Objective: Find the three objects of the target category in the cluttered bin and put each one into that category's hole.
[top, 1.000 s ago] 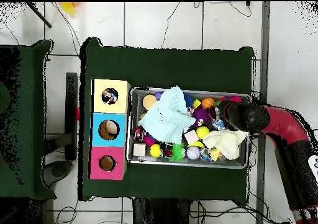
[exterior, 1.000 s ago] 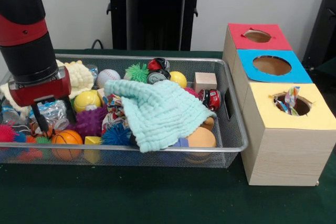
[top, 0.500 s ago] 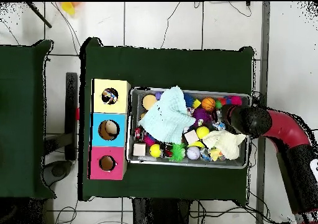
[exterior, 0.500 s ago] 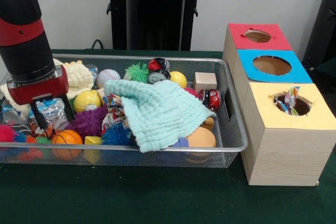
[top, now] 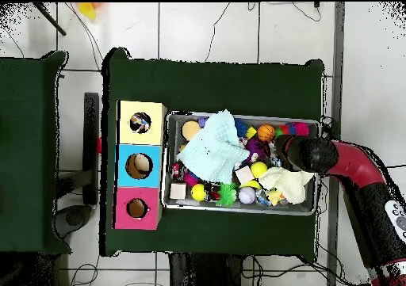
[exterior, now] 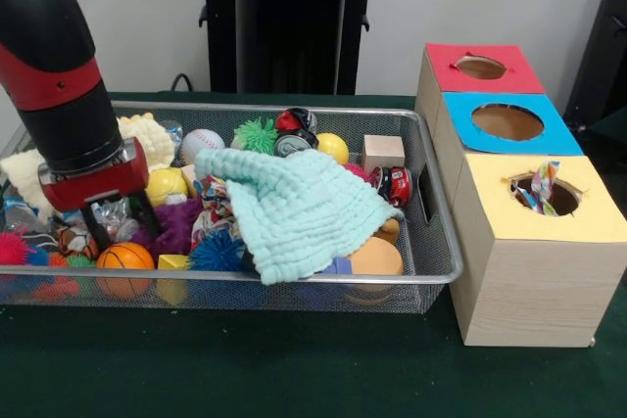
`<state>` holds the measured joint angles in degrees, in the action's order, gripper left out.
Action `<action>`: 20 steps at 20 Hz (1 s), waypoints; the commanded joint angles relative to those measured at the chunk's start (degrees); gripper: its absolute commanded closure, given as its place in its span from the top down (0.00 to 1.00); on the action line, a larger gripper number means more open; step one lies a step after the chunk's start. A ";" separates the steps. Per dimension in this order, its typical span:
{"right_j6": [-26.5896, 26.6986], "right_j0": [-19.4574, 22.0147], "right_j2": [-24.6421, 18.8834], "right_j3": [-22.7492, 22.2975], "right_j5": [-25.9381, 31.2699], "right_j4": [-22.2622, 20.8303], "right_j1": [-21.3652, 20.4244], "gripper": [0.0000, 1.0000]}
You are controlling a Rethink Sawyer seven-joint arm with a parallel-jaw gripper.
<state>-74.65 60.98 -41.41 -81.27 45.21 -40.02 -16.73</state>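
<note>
My gripper [exterior: 121,226] hangs low at the left end of the wire bin [exterior: 294,281], its fingers open and astride a clear crinkly wrapper [exterior: 110,210]. The purple spiky ball [exterior: 178,226] is just to its right and the orange basketball [exterior: 124,256] just in front. In the overhead view the gripper [top: 284,147] sits over the bin's right part, beside the cream cloth [top: 289,183]. Three boxes stand next to the bin: yellow-topped [exterior: 578,210], blue-topped [exterior: 506,122] and red-topped [exterior: 480,68]. A colourful wrapper [exterior: 544,185] pokes out of the yellow box's hole.
A mint cloth [exterior: 294,208] covers the bin's middle. Around it lie a yellow ball [exterior: 165,186], a baseball [exterior: 201,144], a green spiky ball [exterior: 257,134], a wooden cube [exterior: 382,153], a red toy car [exterior: 397,185] and a blue spiky ball [exterior: 216,252].
The arm has shifted to the right in the front view and dipped a little lower into the bin. Its fingers stay apart. The clear wrapper in the bin has visibly moved.
</note>
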 commanded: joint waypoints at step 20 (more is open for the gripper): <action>16.36 -1.24 1.30 3.37 0.42 -5.31 4.78 0.00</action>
<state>-74.65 60.76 -41.41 -80.47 45.21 -40.01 -15.39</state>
